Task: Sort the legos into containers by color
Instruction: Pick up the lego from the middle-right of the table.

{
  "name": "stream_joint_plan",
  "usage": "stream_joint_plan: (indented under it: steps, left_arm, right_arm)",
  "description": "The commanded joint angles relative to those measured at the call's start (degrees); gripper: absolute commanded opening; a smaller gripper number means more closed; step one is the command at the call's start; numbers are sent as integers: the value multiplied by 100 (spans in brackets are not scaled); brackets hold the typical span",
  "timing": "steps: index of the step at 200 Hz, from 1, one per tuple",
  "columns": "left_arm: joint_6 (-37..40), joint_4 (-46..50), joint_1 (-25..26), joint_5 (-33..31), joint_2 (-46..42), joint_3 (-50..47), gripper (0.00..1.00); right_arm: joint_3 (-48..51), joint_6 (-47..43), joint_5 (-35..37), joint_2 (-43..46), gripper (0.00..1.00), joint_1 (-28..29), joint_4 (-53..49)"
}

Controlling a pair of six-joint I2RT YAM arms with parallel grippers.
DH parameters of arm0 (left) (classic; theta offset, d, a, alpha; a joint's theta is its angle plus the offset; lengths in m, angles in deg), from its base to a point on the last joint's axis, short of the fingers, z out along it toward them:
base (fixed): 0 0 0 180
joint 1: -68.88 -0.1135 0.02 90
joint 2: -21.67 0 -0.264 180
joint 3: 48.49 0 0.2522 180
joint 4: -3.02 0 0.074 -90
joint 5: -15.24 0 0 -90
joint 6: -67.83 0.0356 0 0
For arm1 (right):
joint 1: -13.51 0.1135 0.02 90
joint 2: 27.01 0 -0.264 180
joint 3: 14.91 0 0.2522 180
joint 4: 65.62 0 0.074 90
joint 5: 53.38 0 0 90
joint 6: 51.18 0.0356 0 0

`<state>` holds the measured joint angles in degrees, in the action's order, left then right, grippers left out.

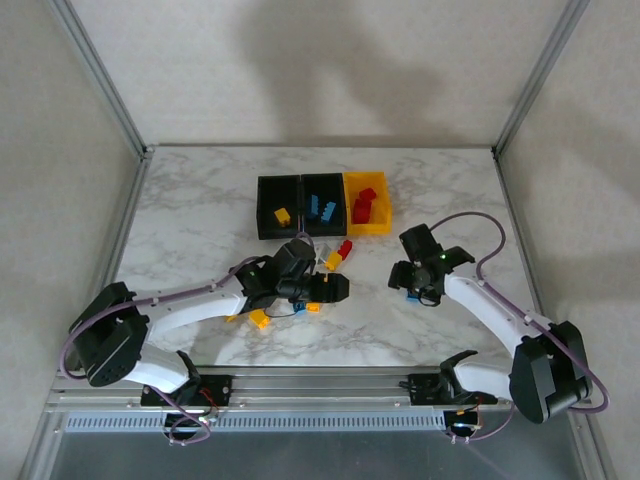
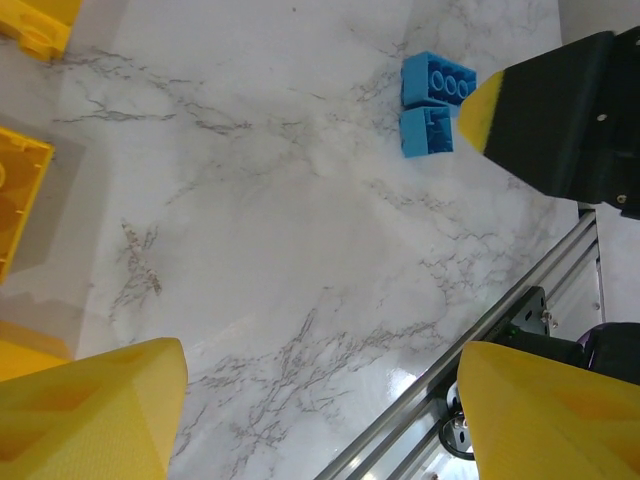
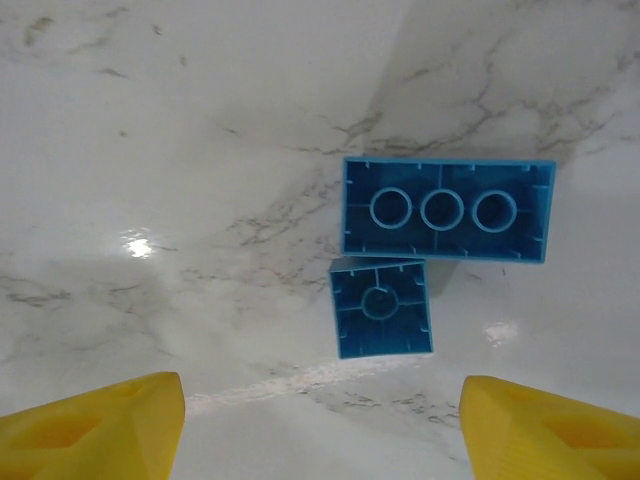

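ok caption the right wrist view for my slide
Right gripper, jaws open, over a long blue lego and a small blue lego, both undersides up on the marble table

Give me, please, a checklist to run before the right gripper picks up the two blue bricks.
1. The right gripper is open and empty: ok.
2. The large blue brick and the small blue brick sit between the fingers: not ok, both lie ahead of the fingertips.
3. The two bricks are joined, not only touching: not ok, they are separate.
4. The middle bin holds only blue and has room left: ok.
5. The left gripper is open and away from both bricks: ok.
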<state>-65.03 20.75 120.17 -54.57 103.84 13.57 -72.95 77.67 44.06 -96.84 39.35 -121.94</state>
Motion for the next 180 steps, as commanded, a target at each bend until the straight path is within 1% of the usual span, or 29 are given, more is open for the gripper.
stream_joint_plan:
  steps: [1, 59, 80, 105, 124, 147, 180]
  left_arm:
    - [23, -211, 73, 3, 62, 145, 72]
    - [22, -128, 101, -136, -50, 106, 72]
    - [-13, -157, 101, -163, -36, 82, 72]
    - [-37, -133, 101, -176, 2, 102, 71]
    - [-74, -135, 101, -269, -54, 54, 71]
    - [-132, -175, 101, -373, -104, -3, 71]
    - [-296, -101, -43, -763, -388, -77, 70]
  right_arm:
    - [226, 211, 8, -223, 73, -65, 184]
    - [436, 118, 54, -766, 71, -200, 679]
    - [422, -49, 63, -993, 64, -229, 890]
    - [311, -213, 0, -1147, 44, -229, 995]
    - [232, -262, -32, -1070, 36, -190, 939]
    - [62, -280, -54, -883, 32, -49, 725]
    - [-633, -220, -189, -703, 32, 477, 413]
